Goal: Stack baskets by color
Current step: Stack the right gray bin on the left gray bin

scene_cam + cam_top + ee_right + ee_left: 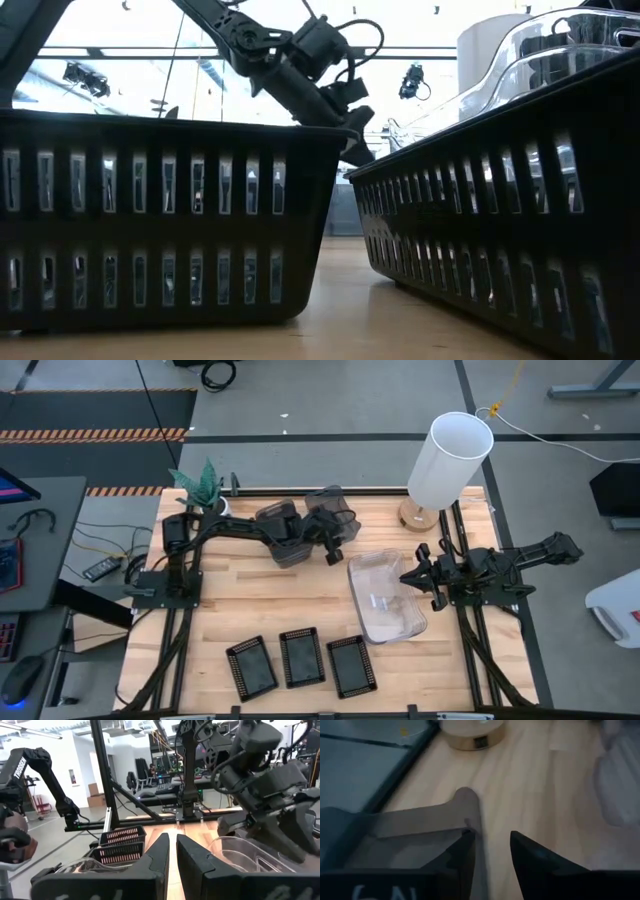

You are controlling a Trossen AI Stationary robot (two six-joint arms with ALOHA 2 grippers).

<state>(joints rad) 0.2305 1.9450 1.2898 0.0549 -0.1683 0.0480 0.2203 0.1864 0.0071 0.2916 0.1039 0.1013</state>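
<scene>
Sitting at the table's far edge, the grey baskets [330, 510] have one wall between the left gripper's [336, 538] parted fingers [462, 862], which straddle it without a visible clamp. The clear baskets [385, 596] lie just beside the right gripper [414, 577], its fingers nearly closed on nothing, while three black baskets [301, 658] line the near edge.

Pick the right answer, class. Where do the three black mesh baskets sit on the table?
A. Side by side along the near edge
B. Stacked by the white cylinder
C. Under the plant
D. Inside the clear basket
A: the high view shows the black mesh baskets in a row, unstacked.
</scene>
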